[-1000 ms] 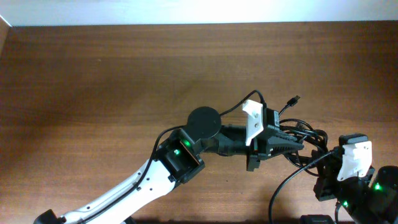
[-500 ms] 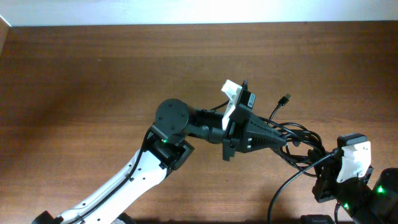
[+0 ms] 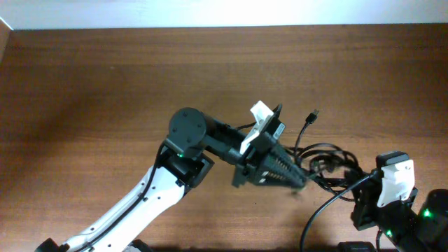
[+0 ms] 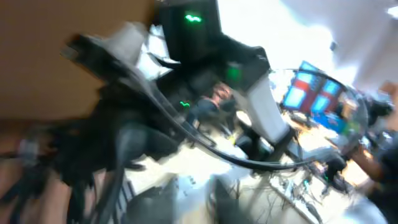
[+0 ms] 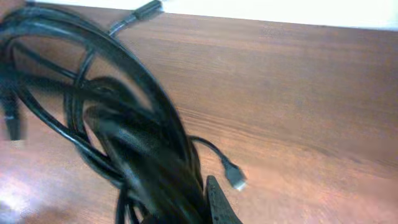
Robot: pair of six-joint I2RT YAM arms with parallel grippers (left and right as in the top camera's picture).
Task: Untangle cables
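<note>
1. Right tool (image 5: 193, 208): closed. In the right wrist view the strands of the thin black flexible cables (image 5: 124, 124) converge between its fingers, so it is judged to be clamped on the bundle.
2. Left tool (image 3: 295, 180): positioned at the left edge of the bundle. The left wrist view is blurred; its jaws are narrowly open, but whether they are holding a strand cannot be told.
3. Location of the cables: a looped tangle held above the brown wooden table (image 3: 105, 84), between the two tools, toward the right side. One small black plug connector (image 3: 313, 115) extends clear of the loops on the far side; a second plug (image 5: 235, 177) hangs in the air just beside the bundle.
4. Handling: the cords are judged light, limp and thin. They will sag, slide through a loose grip and drag neighbouring loops along.
5. Recommended grasp: take one cord close behind a free plug, where it is separated from the others, and draw it away while the opposite tool anchors the bundle.
</note>
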